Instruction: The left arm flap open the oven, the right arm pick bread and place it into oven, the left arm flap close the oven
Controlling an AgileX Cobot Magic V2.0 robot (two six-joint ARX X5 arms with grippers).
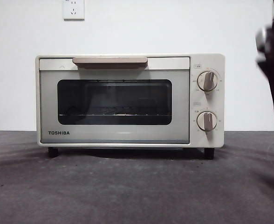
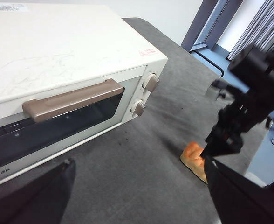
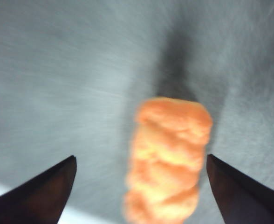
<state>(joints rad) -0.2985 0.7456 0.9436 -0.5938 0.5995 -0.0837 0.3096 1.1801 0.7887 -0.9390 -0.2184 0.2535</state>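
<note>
Low frontal camera facing oven

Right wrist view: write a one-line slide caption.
Open right hand poised over the bread on the grey table.

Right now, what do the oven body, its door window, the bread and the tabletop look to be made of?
The oven body looks like cream painted metal, smooth with faint scuffs on top. Its window seems dark glass: reflective, rack visible behind. The bread is matte, lumpy, orange; real or replica is unclear. The tabletop looks like dark grey felt-like cloth, non-shiny.
</note>
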